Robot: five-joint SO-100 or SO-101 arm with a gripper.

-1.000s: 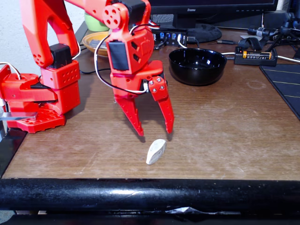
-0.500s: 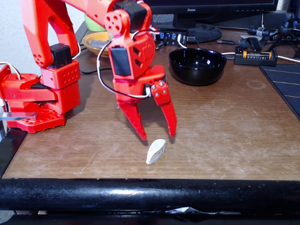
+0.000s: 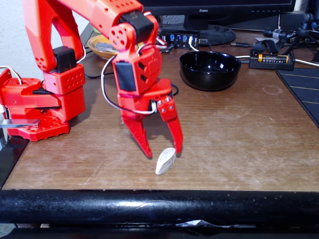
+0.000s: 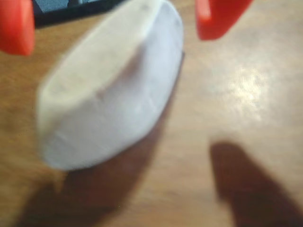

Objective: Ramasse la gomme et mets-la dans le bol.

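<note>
The off-white eraser [image 3: 165, 161] lies on the brown table near its front edge; in the wrist view the eraser [image 4: 109, 85] looms large and blurred. My red gripper [image 3: 164, 153] hangs open just above its far end, one fingertip on each side. Both red fingertips [image 4: 218, 16] poke in from the wrist view's top corners, apart from the eraser. The glossy black bowl [image 3: 209, 70] stands at the back, right of the arm, with nothing visible in it.
The arm's red base [image 3: 42, 99] occupies the left. Behind are a shallow orange-yellow dish [image 3: 102, 45], a monitor stand [image 3: 214, 32], a battery holder [image 3: 271, 59] and cables. A dark mat [image 3: 301, 89] covers the right edge. A black bar [image 3: 159, 206] runs along the front.
The gripper has come down and slightly toward the front, so its tips now flank the eraser's far end. It has stayed open. The eraser has not moved.
</note>
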